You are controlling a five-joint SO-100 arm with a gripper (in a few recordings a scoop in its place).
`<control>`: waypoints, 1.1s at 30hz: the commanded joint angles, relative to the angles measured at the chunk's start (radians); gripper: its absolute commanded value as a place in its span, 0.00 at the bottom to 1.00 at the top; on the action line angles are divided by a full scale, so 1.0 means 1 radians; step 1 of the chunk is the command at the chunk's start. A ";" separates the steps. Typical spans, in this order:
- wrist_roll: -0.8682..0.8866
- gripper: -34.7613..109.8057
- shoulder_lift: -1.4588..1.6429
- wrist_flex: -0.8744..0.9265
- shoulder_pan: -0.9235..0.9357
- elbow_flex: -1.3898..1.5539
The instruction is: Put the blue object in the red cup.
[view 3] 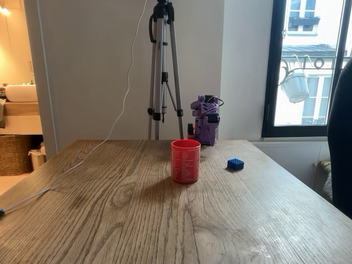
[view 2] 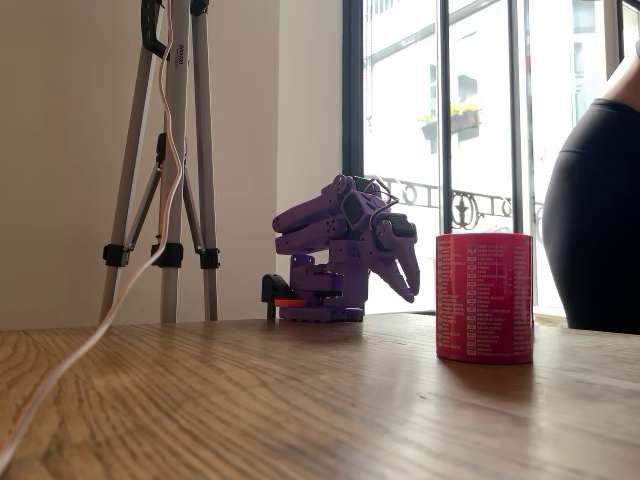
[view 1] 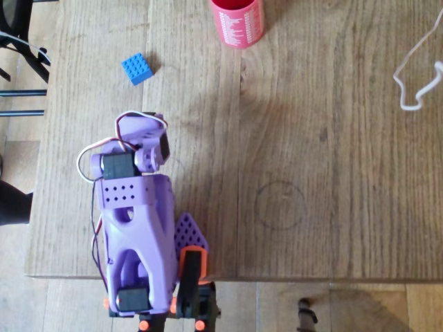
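Note:
The blue object (view 1: 138, 68), a small studded brick, lies flat on the wooden table, up and slightly left of my folded purple arm in the overhead view. In a fixed view the brick (view 3: 235, 164) sits to the right of the red cup (view 3: 185, 160), a short gap between them. The red cup (view 1: 237, 23) stands upright at the table's top edge in the overhead view. My gripper (view 2: 410, 290) hangs pointing down above the table, jaws together and empty, well behind the cup (view 2: 484, 297). From above, the gripper (view 1: 144, 128) is a short way below the brick.
A white cable (view 1: 415, 83) loops at the table's right side and trails across the wood (view 2: 80, 350). A tripod (view 3: 163, 71) stands behind the table beside the arm's base (view 3: 205, 124). A person in dark clothing (view 2: 595, 220) is at the right edge. A faint circle (view 1: 279, 205) marks the tabletop.

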 commanded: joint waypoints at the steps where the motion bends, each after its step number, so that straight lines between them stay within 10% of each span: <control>1: -0.018 0.25 -0.006 -0.008 -0.026 -0.014; 14: -0.029 0.25 -0.006 -0.005 -0.026 -0.014; 24: -0.428 0.25 -0.035 0.092 0.091 -0.138; 33: -0.442 0.25 -0.675 0.115 0.115 -0.592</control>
